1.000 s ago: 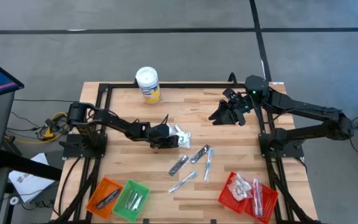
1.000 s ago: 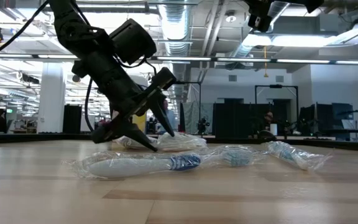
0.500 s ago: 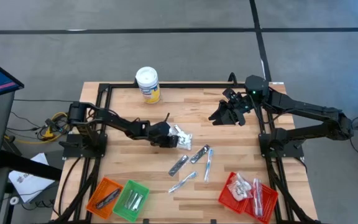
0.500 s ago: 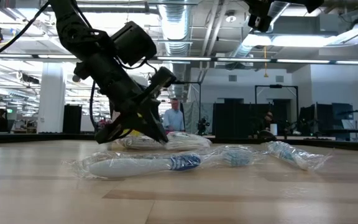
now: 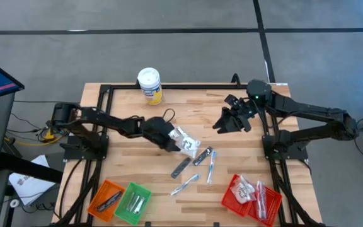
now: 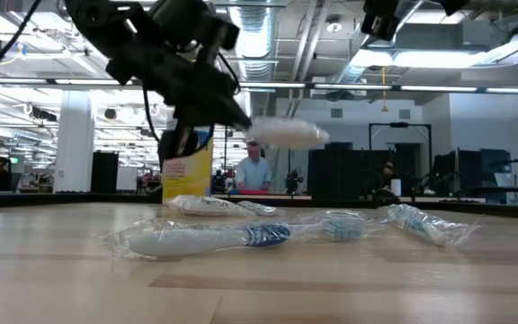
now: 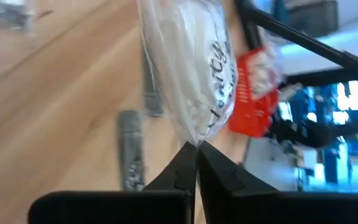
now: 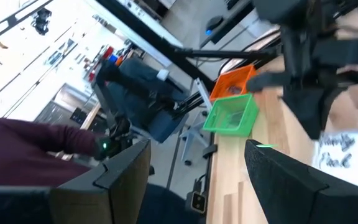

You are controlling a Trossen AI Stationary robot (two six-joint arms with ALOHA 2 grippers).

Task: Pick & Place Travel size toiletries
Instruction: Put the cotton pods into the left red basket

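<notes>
White sachet (image 5: 186,142) in left gripper (image 5: 173,140); two silvery sticks (image 5: 181,166) below

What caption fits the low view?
Left gripper lifts a white sachet above wrapped toothbrushes on the table.

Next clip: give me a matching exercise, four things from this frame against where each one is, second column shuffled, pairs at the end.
Things:
1. white sachet with black marks
2. white-lidded yellow canister
3. red mesh basket
4. right gripper

Places:
A. table's near right corner
B. open, raised at the table's far right
C. pinched in the shut left gripper, lifted off the wooden table
D. upright at the far edge

Pairs: 1-C, 2-D, 3-A, 4-B
</notes>
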